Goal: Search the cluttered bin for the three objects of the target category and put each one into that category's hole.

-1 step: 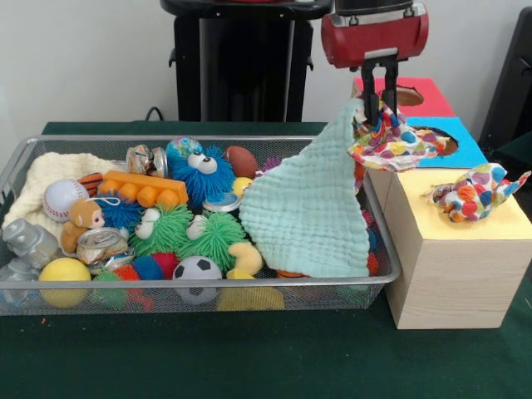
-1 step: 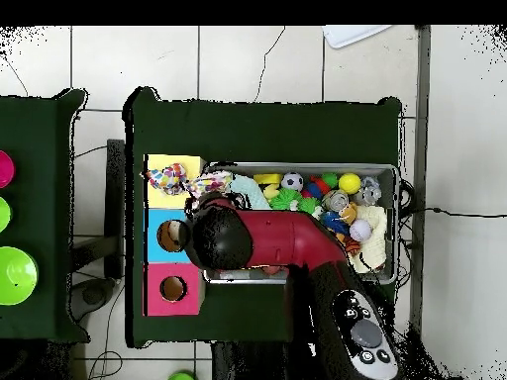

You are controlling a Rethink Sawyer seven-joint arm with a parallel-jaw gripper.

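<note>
We see the gripper pinched on a colourful spotted cloth and, it seems, a corner of a limp green cloth, both hanging between the wire bin and the box's blue hole; soft, light, best held bunched.

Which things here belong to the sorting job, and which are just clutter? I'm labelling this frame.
Job: gripper holding mint cloth and dotted cloth; second dotted cloth on yellow box; mesh bin.

Clutter: soccer ball, baseball, yellow ball, green fuzzy toys.
</note>
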